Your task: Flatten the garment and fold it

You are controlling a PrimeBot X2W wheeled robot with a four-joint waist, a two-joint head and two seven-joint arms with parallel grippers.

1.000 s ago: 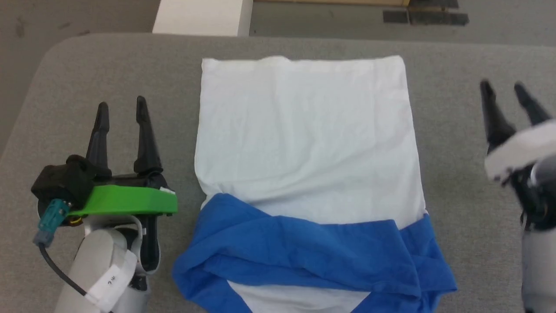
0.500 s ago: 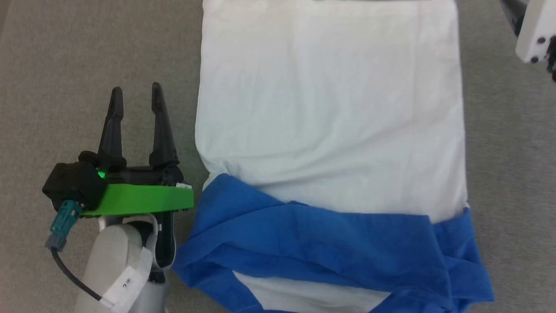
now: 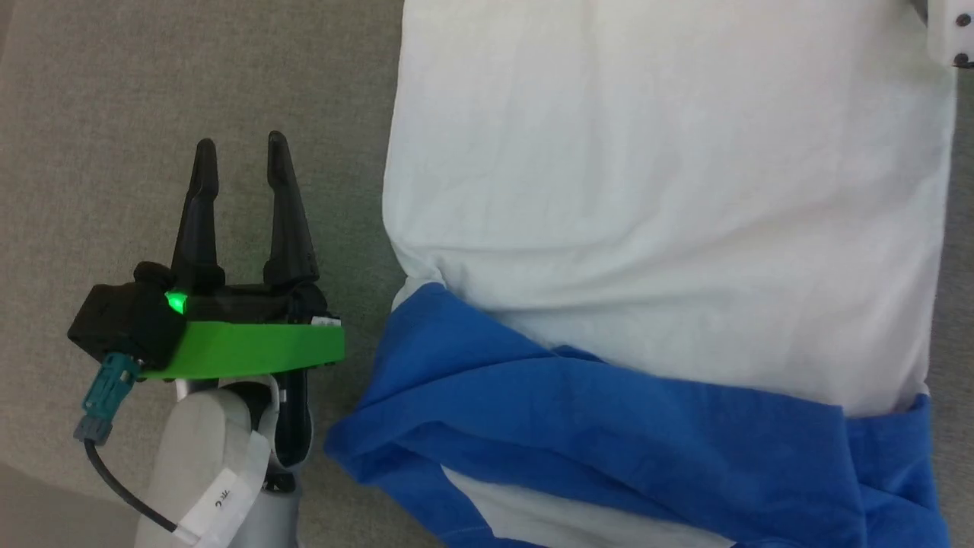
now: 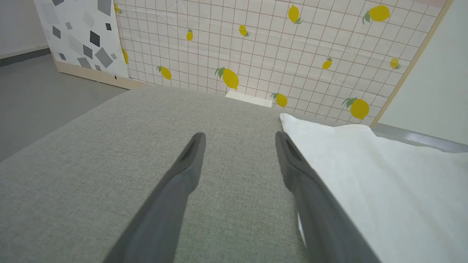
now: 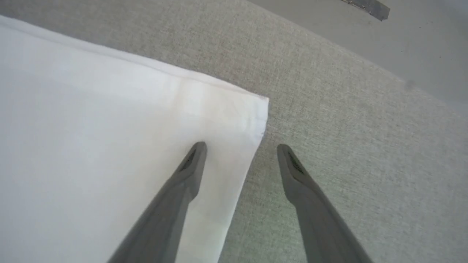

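The garment (image 3: 654, 198) lies flat on the grey surface, its white body stretching away from me and its blue sleeves (image 3: 609, 426) folded across the near end. My left gripper (image 3: 240, 148) stands open and empty over bare cloth, left of the garment's left edge (image 4: 365, 175). In the right wrist view my right gripper (image 5: 239, 148) is open above the garment's far right corner (image 5: 219, 109), one finger over the white fabric and the other over the grey surface. A bit of the right arm's white casing (image 3: 951, 34) pokes in at the head view's top right.
The grey upholstered surface (image 3: 152, 91) extends left of the garment. Its far edge meets a lemon-patterned tiled wall panel (image 4: 256, 44) and grey floor (image 4: 36, 91). Floor (image 5: 402, 40) also lies past the surface's far right edge.
The head camera has tipped down and closer, so the garment now fills more of the picture. The right gripper has gone forward toward the garment's far right corner. The left gripper has come down lower.
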